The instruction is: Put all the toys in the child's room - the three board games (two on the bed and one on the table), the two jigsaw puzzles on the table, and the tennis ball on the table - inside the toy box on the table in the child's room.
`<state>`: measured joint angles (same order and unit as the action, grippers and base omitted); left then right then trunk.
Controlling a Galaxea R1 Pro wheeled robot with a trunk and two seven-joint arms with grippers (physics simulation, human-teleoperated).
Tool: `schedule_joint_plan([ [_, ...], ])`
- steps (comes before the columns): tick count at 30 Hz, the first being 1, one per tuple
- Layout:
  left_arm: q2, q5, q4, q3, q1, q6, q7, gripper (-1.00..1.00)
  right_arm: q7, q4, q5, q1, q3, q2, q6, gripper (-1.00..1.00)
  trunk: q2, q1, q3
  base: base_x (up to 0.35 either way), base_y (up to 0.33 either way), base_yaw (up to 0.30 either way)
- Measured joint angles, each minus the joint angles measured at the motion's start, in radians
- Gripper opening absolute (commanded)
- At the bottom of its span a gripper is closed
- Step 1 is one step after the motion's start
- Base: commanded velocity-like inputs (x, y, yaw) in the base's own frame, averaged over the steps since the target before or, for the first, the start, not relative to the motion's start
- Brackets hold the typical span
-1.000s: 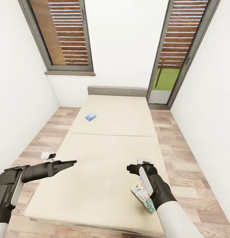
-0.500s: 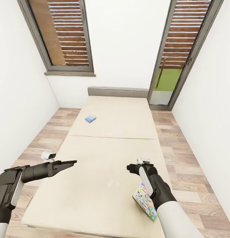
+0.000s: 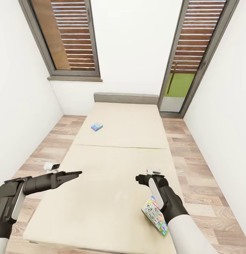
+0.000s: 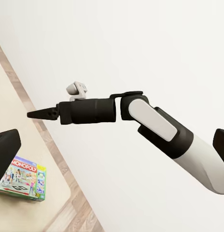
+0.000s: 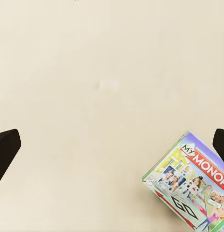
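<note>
On the beige bed (image 3: 116, 165), a small blue board game (image 3: 97, 126) lies on the far section toward its left side. A white-green Monopoly board game (image 3: 153, 213) (image 4: 22, 178) (image 5: 191, 186) lies flat near the bed's front right corner, partly covered by my right forearm in the head view. My right gripper (image 3: 138, 178) (image 4: 31, 114) (image 5: 112, 145) hovers above the mattress beside that box, fingers wide apart and empty. Over the bed's left edge, my left gripper (image 3: 78, 173) is held level, open and empty.
White walls close in on both sides, with strips of wood-plank floor (image 3: 52, 148) between them and the bed. A grey headboard (image 3: 126, 97) stands at the far end. Behind it are a shuttered window (image 3: 68, 35) and a tall glazed door (image 3: 188, 56).
Over the last second the whole view shifted slightly, with the bed and the Monopoly box sliding lower in the picture. Both arms kept their pose, and nothing was grasped or released.
</note>
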<state>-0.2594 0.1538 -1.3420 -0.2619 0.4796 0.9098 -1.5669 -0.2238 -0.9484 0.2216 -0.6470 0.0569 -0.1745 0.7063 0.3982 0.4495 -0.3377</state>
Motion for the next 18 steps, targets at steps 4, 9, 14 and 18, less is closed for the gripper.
schedule_joint_plan([
  [4, 0.000, 0.000, 0.000, 0.000, 0.000, 0.000, 0.000, 1.00, 0.000, 0.000, 0.000, 0.000, 0.000, 0.000, 0.000, 1.00, 0.000, 0.000, 0.000, 0.000, 0.000, -0.014],
  [9, -0.001, -0.001, 0.000, 0.000, 0.000, 0.000, 0.000, 1.00, 0.000, 0.000, 0.000, 0.000, 0.000, 0.000, 0.000, 1.00, 0.000, 0.000, 0.003, 0.000, 0.000, -0.105],
  [14, -0.001, -0.001, 0.000, 0.000, 0.000, 0.000, 0.000, 1.00, 0.000, 0.000, 0.000, 0.000, 0.000, 0.000, -0.001, 1.00, 0.000, 0.000, 0.004, 0.000, 0.000, -0.039],
  [18, -0.001, -0.001, 0.000, 0.000, 0.000, 0.000, 0.000, 1.00, 0.000, 0.000, 0.000, 0.000, 0.000, 0.000, -0.001, 1.00, 0.000, 0.000, 0.004, 0.000, 0.000, -0.011],
])
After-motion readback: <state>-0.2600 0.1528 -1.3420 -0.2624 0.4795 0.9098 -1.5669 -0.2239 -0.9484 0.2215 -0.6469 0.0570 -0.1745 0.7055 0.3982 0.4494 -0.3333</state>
